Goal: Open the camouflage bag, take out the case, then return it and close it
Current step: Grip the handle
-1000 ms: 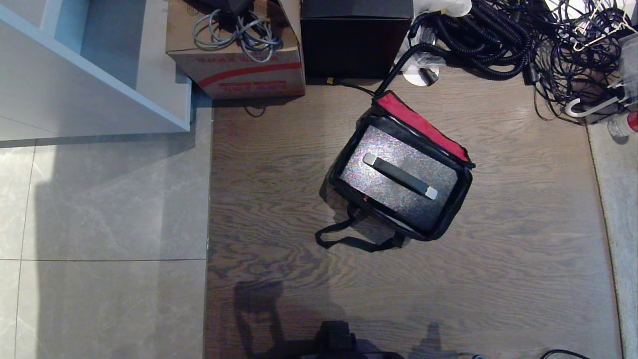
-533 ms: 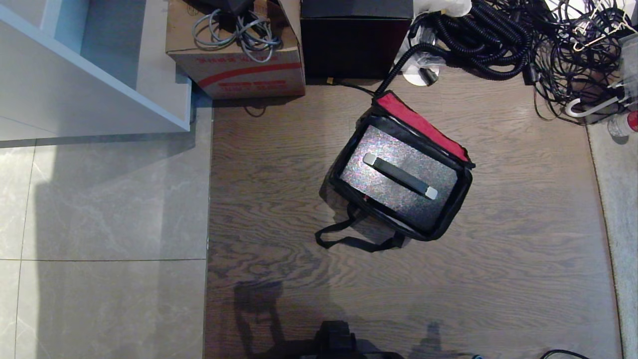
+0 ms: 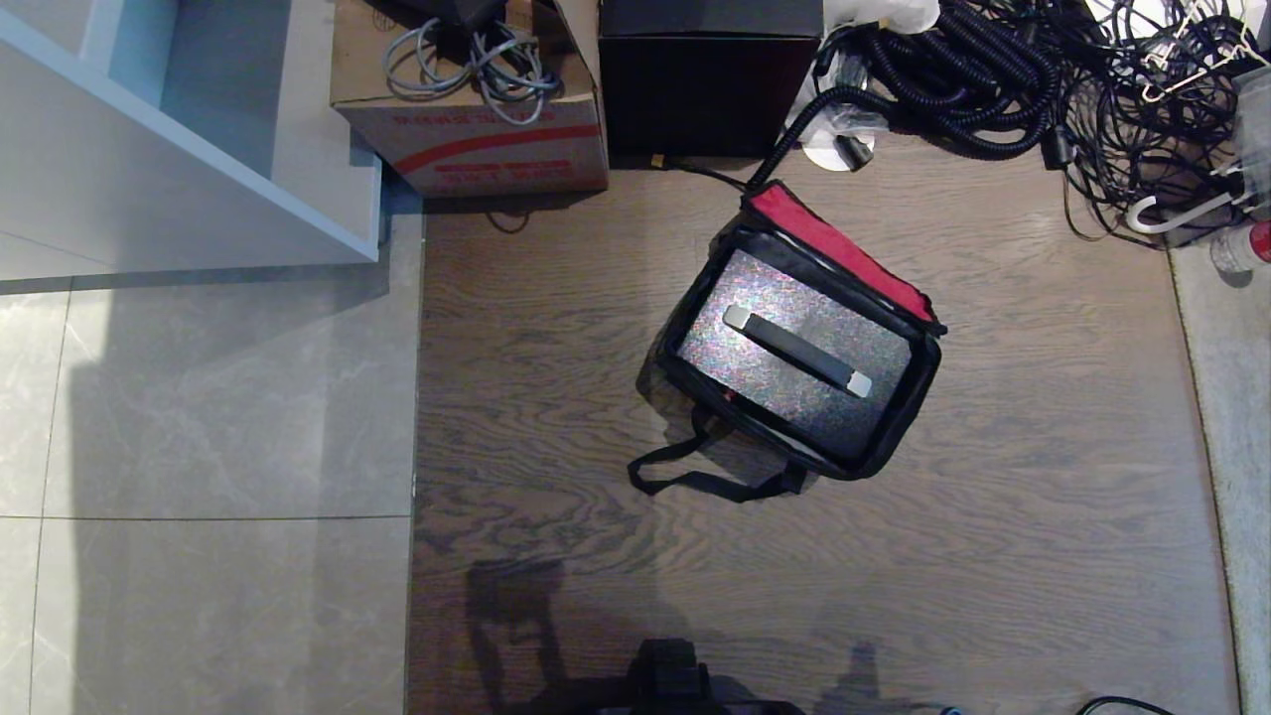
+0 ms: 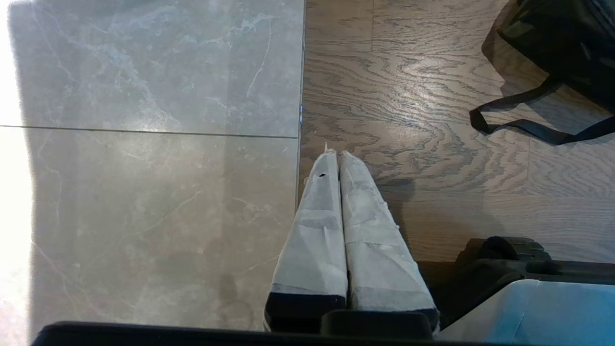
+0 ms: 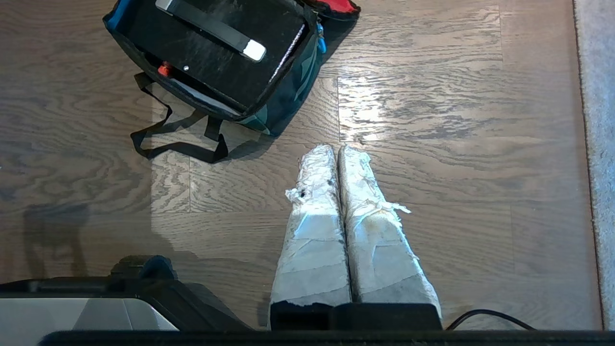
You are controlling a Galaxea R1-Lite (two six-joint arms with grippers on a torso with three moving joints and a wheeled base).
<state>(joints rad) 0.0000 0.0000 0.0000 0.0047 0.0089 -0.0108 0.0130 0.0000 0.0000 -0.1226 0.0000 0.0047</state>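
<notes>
With the boxy black soft bag [image 3: 794,338] open on the wooden floor [image 3: 1043,497] and the speckled black hard case [image 3: 784,357] inside, we park both tape-wrapped grippers, left [image 4: 338,156] and right [image 5: 336,150], jaws clenched empty, near us; next we must reach its black handle [image 3: 794,350].

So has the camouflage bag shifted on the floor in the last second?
No. The camouflage bag sits at the same spot on the wooden floor in front of the black box, with the case inside.

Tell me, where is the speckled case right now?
In the head view, the case sits inside the open camouflage bag on the wooden floor, right of centre, in front of the black box.
</notes>
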